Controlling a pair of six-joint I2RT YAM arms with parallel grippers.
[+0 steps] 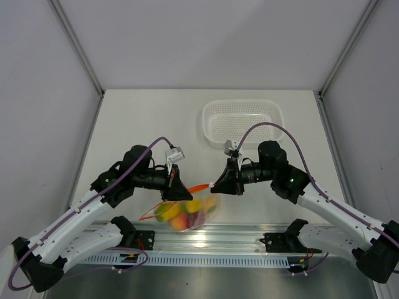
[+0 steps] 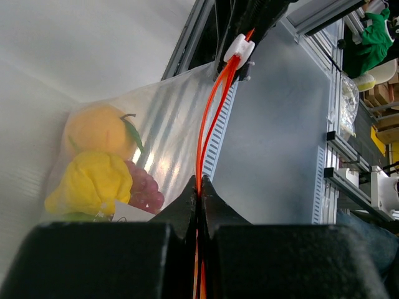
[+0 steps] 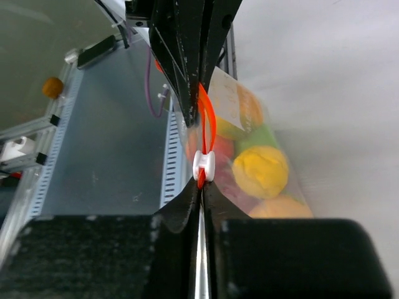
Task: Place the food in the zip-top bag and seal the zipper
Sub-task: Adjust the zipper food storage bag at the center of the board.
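Bag (image 1: 213, 208): hangs above the table's (image 1: 143, 124) near edge, toy fruits (image 2: 93, 162) inside
Left gripper (image 2: 199, 185): clamped tight on the red-orange zipper (image 2: 201, 134)
Right gripper (image 3: 201, 187): pinched on the zipper, just beside its white slider (image 3: 204, 166)
Basket (image 1: 243, 123): well apart, at the table's far side
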